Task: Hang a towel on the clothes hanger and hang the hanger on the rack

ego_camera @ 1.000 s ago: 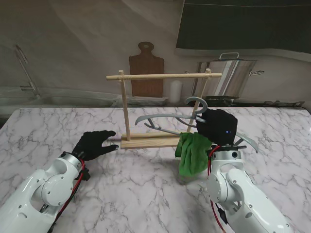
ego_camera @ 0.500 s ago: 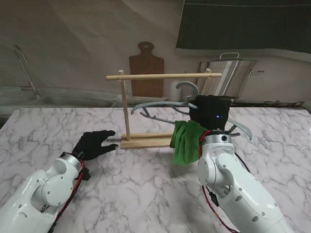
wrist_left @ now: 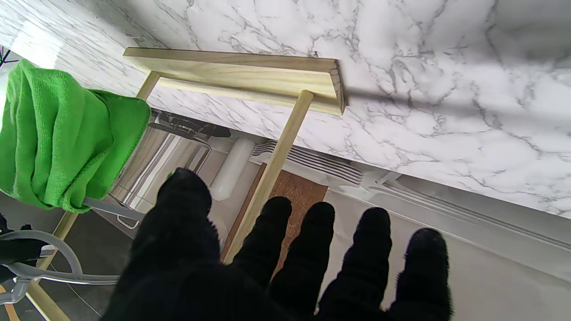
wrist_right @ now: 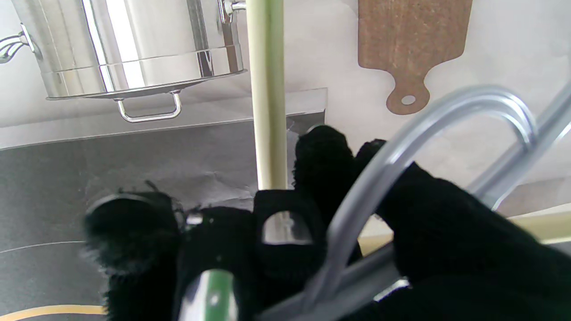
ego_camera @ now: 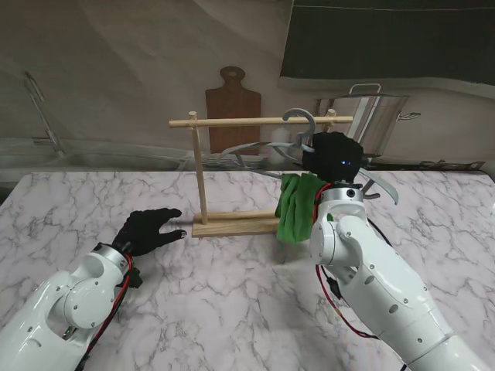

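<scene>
While my right hand [ego_camera: 331,158] is raised to the height of the rack's top bar, its fingers [wrist_right: 321,156] are closed around the grey clothes hanger [ego_camera: 255,148], gripping it near the neck below the hook [ego_camera: 300,117]. That hook sits right at the top bar [ego_camera: 259,121] of the wooden rack [ego_camera: 199,174], towards the bar's right end; I cannot tell from the stand view whether it is over the bar or only beside it. From my right wrist, the curved hook [wrist_right: 450,107] arches across my knuckles, with one of the rack's pale dowels [wrist_right: 266,89] just behind my fingertips. The green towel [ego_camera: 295,209] is draped over the hanger and hangs down in folds just left of my right wrist, its lower edge clear of the worktop [ego_camera: 232,278]. The hanger's left arm reaches out towards the rack's left post but ends short of it, well above the rack's base board [ego_camera: 236,225].

My left hand [ego_camera: 147,229] rests low over the marble worktop on the left, near the left end of the base board. Its fingers [wrist_left: 370,240] are spread apart and hold nothing; the index fingertip lies close to the board's corner but I cannot tell if it touches. From my left wrist, the base board [wrist_left: 241,76] and left post [wrist_left: 276,160] lie beyond my fingertips, and the towel [wrist_left: 58,138] hangs off to one side.

Far behind the rack, a wooden cutting board [ego_camera: 232,108] leans against the wall and a steel pot [ego_camera: 371,120] stands to its right
</scene>
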You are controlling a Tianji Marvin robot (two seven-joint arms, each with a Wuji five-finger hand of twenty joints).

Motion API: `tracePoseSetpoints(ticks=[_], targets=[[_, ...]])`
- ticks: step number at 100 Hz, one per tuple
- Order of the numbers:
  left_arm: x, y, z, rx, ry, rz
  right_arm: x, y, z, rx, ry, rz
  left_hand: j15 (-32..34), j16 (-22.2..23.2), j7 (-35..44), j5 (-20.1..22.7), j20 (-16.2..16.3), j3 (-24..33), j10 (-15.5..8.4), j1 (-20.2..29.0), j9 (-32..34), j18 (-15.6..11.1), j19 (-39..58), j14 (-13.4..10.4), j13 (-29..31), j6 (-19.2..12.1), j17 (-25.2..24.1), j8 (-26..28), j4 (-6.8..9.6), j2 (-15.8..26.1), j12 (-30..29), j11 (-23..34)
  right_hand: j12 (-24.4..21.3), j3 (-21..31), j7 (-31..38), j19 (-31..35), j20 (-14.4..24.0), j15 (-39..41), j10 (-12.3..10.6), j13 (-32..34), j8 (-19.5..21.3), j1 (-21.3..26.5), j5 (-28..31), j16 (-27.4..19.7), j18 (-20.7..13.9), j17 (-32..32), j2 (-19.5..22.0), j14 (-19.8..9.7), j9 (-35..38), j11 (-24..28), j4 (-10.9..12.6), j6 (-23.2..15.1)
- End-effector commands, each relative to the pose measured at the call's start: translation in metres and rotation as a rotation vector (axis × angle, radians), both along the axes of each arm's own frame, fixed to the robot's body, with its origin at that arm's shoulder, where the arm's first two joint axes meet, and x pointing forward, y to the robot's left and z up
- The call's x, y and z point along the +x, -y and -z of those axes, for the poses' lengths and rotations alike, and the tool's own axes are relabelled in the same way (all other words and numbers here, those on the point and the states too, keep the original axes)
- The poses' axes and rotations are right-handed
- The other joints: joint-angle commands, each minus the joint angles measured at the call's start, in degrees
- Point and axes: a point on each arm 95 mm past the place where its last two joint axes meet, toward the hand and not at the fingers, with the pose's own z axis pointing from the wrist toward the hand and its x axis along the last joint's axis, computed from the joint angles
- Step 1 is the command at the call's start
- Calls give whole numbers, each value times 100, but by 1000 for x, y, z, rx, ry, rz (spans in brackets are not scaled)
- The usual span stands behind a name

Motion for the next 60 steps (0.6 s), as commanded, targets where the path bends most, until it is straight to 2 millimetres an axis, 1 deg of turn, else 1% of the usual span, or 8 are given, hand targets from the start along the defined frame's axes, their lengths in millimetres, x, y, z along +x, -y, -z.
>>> tracePoseSetpoints(ticks=[1, 16, 35, 50, 52, 60], targets=[[-1, 1, 3, 1, -21, 2, 5, 0, -7, 7, 9, 15, -12, 85, -2, 124, 101, -83, -9, 123, 88, 65, -224, -74, 107, -36, -25, 82, -84, 336, 38, -3, 7, 40, -62, 155, -58, 400, 314, -39, 124, -51, 305, 35, 191, 20, 107, -292, 355, 728, 144, 553], [-1, 2, 3, -2, -26, 3, 13, 3, -8, 11, -10, 41, -13, 85, -3, 126, 107, -87, -6, 116, 86, 60, -239, -84, 98, -39, -27, 85, -84, 342, 34, -8, 5, 12, -76, 154, -62, 401, 315, -39, 142, -21, 286, 33, 194, 3, 117, -292, 355, 729, 134, 564], [0, 2, 4, -2, -28, 5, 22, 2, -3, 10, -47, 64, -13, 85, -5, 124, 113, -87, -6, 118, 92, 68, -259, -78, 99, -37, -32, 88, -84, 343, 32, -6, 1, -25, -97, 175, -64, 401, 316, -39, 164, 8, 261, 30, 214, -3, 173, -292, 355, 725, 110, 600], [0, 3, 4, -4, -29, 5, 26, -3, 3, -1, -82, 69, -12, 85, -4, 130, 105, -85, -2, 118, 98, 88, -304, -70, 105, -43, -75, 90, -83, 345, 31, -4, -32, -184, -169, 182, -75, 358, 290, -38, 234, 42, 139, 7, 220, 1, 401, -314, 354, 654, 52, 623], [0, 3, 4, -4, -29, 5, 26, -4, 3, -4, -86, 69, -16, 84, -5, 129, 102, -86, 0, 116, 96, 87, -314, -74, 97, -43, -82, 90, -84, 345, 31, -5, -38, -221, -195, 183, -78, 336, 281, -34, 269, 55, 123, -7, 220, 1, 432, -353, 355, 641, 44, 618], [1, 3, 4, -5, -30, 5, 28, -8, 5, -4, -98, 67, -20, 82, -6, 128, 93, -84, -5, 118, 98, 100, -347, -73, 96, -41, -84, 90, -83, 346, 31, -4, -48, -264, -229, 180, -84, 333, 257, -34, 309, 40, 92, -15, 214, -7, 492, -357, 355, 622, 31, 606]])
